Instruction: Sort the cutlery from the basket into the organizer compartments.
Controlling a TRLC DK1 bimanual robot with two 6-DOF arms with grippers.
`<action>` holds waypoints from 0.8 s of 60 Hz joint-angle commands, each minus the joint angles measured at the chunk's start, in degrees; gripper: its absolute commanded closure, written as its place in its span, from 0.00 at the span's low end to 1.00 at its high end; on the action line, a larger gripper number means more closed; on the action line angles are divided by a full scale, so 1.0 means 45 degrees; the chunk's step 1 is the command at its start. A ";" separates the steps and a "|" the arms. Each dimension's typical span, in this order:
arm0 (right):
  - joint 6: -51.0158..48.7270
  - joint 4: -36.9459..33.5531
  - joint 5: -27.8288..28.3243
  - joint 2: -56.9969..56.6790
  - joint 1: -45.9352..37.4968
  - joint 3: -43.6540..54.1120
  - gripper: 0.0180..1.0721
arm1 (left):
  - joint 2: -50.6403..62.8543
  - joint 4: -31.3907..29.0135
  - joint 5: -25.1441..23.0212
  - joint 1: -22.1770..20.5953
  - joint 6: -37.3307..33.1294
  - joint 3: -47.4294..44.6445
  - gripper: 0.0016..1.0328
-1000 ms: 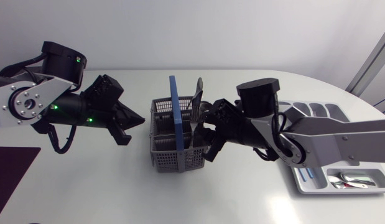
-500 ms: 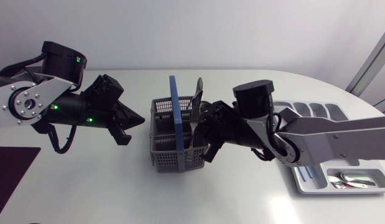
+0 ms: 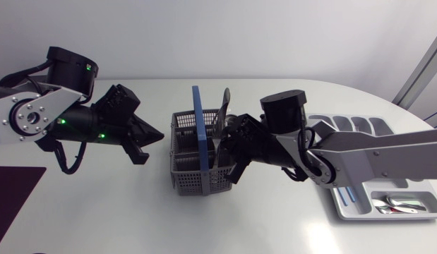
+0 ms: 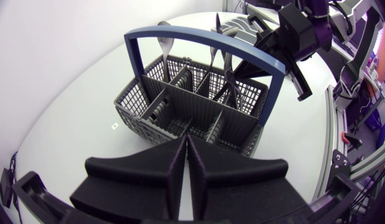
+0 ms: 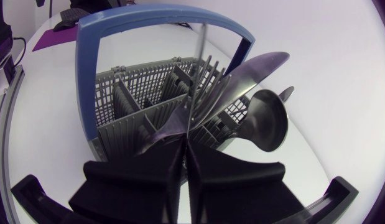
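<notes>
The grey cutlery basket (image 3: 197, 175) stands near the middle of the white desk (image 3: 274, 219). Its long axis and its blue hoop handle (image 3: 199, 127) run from the far side of the desk to the near side. Several pieces are seen standing in its right-hand compartments, handles down and leaning. In the right wrist view a fork (image 5: 208, 70) is shown with its tines up. A spoon (image 5: 267, 121) is tilted with its bowl out over the basket's wall.

The right gripper (image 3: 229, 149) is held against the basket's right side. Its arm comes in low across the desk from the right edge, bent at the elbow, and the wrist is angled towards the basket and slightly down. Its jaws are closed on a thin metal utensil (image 5: 195, 81). That piece is seen edge-on, and its long axis runs straight ahead from the fingertips towards the blue handle. Which kind of piece it is cannot be told.

The left gripper (image 3: 156, 134) is held just left of the basket, apart from it and pointing at its side. The arm is folded back towards the left edge. Its jaws are pressed together with nothing between them.

The white organizer (image 3: 366, 125) lies well to the right, partly under the right arm. A few spoons (image 3: 402, 205) lie in its nearest compartment.
</notes>
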State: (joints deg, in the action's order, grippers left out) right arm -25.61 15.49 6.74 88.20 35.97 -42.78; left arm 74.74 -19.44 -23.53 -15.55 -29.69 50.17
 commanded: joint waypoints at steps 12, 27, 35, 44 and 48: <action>-0.0072 -0.0101 -0.0053 -0.0636 0.0074 0.0113 0.95 | -0.0203 -0.0035 0.0111 -0.0060 -0.0101 -0.0095 0.94; 0.0046 -0.1019 -0.0053 -0.2179 0.0074 0.0191 0.95 | -0.0261 -0.0035 0.0111 -0.0099 -0.0081 -0.0192 0.94; 0.0221 -0.2152 -0.0053 -0.3214 0.0133 -0.0199 0.95 | -0.0437 -0.0055 0.0131 -0.0118 -0.0062 -0.0231 0.94; 0.0475 -0.3949 -0.0053 -0.4484 0.0133 -0.0941 0.95 | -0.0710 -0.0191 0.0151 -0.0197 -0.0062 -0.0271 0.94; 0.0553 -0.4496 -0.0073 -0.4816 0.0152 -0.1215 0.95 | -0.0808 -0.0211 0.0151 -0.0255 -0.0042 -0.0310 0.94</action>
State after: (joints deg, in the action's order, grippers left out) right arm -24.45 -3.60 7.01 69.04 36.29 -45.08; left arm 72.34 -19.68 -23.07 -16.01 -29.67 50.17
